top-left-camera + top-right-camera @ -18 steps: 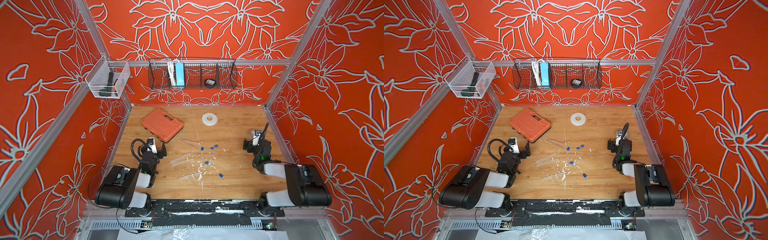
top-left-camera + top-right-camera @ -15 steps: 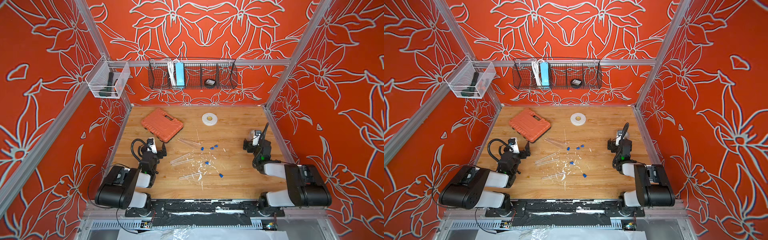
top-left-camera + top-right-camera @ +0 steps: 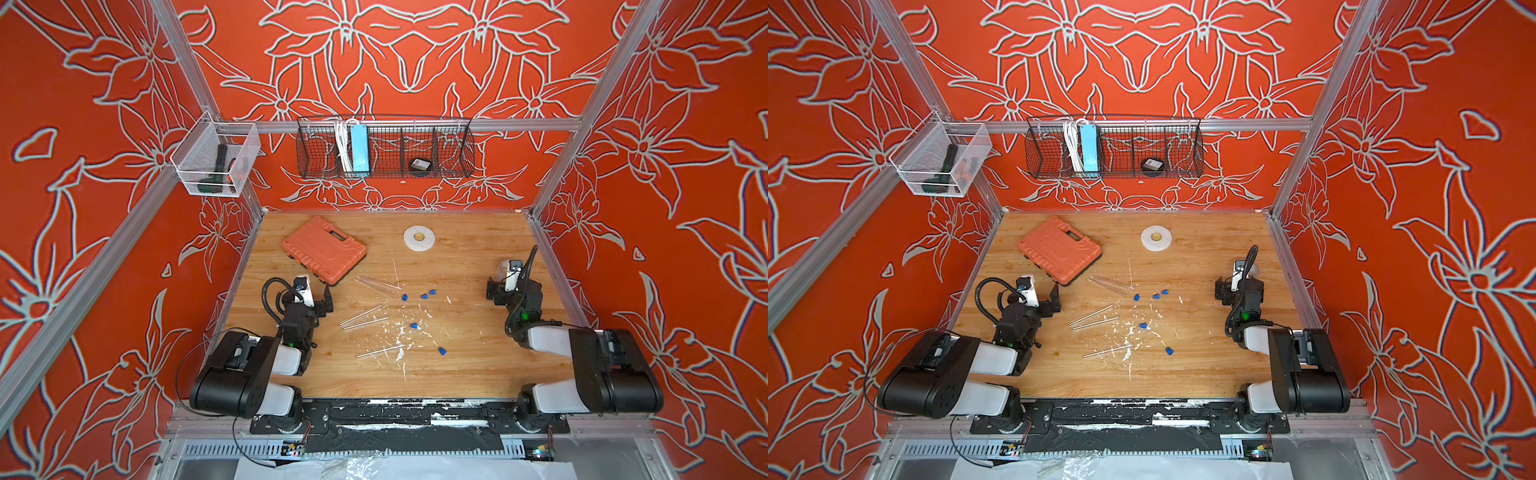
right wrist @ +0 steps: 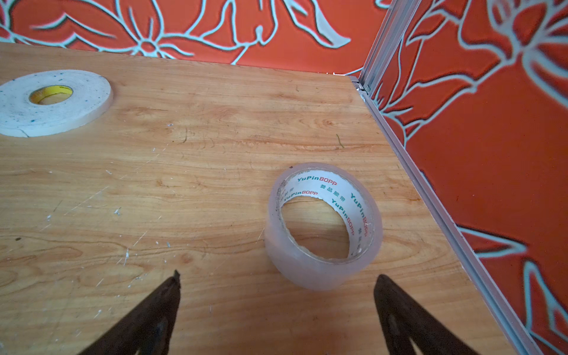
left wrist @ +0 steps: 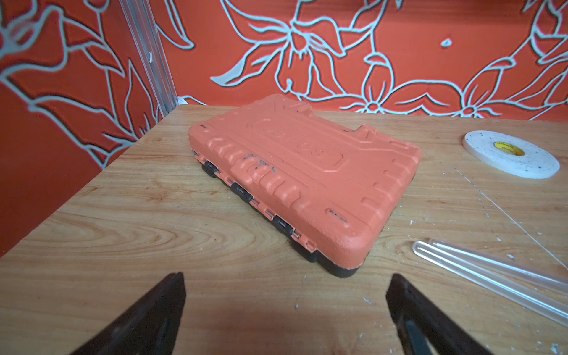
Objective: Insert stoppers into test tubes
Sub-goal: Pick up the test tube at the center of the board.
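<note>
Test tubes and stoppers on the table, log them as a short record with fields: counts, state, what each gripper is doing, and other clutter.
test tubes: five, lying flat, none stoppered
stoppers: five, blue, loose on the table
left gripper: open, empty, facing the orange case
right gripper: open, empty, facing the clear tape roll
other: white tape roll near the back wall

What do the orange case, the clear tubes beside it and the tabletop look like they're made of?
The orange case looks like matte moulded plastic, given its ribbed, embossed lid. The test tubes are clear and glossy, but whether glass or plastic I cannot tell. The table is wood or wood-look laminate, with visible grain.
</note>
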Tool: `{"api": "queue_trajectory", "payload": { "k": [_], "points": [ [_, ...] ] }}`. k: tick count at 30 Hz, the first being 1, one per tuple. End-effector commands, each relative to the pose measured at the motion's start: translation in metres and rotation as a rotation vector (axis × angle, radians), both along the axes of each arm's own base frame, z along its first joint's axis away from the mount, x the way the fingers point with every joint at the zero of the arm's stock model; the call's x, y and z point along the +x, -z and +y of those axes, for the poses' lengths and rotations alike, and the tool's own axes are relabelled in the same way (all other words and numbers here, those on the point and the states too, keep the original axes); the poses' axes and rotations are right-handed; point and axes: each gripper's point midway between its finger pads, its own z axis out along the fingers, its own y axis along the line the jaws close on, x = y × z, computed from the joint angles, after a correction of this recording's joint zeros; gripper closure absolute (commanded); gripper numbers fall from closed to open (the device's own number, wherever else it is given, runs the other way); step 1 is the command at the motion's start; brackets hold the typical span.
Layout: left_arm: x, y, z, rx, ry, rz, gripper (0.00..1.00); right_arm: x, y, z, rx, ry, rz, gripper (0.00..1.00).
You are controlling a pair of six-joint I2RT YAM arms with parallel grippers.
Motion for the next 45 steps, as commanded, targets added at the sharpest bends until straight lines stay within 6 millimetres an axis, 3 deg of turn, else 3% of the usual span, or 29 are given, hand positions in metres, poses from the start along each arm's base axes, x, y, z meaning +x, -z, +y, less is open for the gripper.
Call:
{"api": "queue_trajectory", "payload": {
  "k": [1, 6, 9, 15, 19, 22, 27, 32, 37, 40, 45],
  "points": [
    [0.005, -0.011, 0.000, -0.014, -0.002, -0.037, 0.01, 0.000, -0.003, -0.001, -0.004, 0.012, -0.016, 0.01],
    [0.004, -0.011, 0.001, -0.013, -0.002, -0.040, 0.01, 0.000, -0.003, -0.001, -0.003, 0.012, -0.018, 0.01],
    [0.006, -0.027, -0.005, -0.005, 0.029, -0.056, 0.01, -0.003, -0.018, -0.002, -0.005, 0.015, -0.042, 0.02],
    [0.005, -0.092, 0.000, -0.088, -0.016, -0.137, 0.01, -0.012, -0.060, -0.016, 0.086, 0.148, 0.009, 0.01],
    [-0.005, -0.133, -0.003, -0.225, 0.007, -0.255, 0.01, -0.027, -0.061, -0.032, 0.239, 0.324, 0.083, 0.02],
    [-0.006, -0.136, -0.001, -0.536, -0.034, -0.268, 0.01, -0.029, -0.060, -0.014, 0.291, 0.229, 0.130, 0.01],
    [0.004, -0.159, -0.057, -0.519, 0.275, -0.162, 0.01, -0.044, -0.071, 0.010, 0.398, 0.130, 0.174, 0.03],
    [0.002, -0.176, -0.105, -0.330, 0.501, -0.043, 0.01, -0.057, -0.101, 0.048, 0.536, -0.056, 0.179, 0.04],
    [-0.024, -0.170, -0.151, 0.015, 0.674, -0.017, 0.01, -0.070, -0.118, 0.076, 0.652, -0.186, 0.188, 0.05],
    [-0.042, -0.151, -0.164, 0.191, 0.764, 0.022, 0.02, -0.077, -0.120, 0.083, 0.672, -0.221, 0.206, 0.05],
    [-0.091, -0.114, -0.186, 0.408, 1.031, 0.100, 0.07, -0.085, -0.117, 0.087, 0.673, -0.249, 0.233, 0.05]
  ]
}}
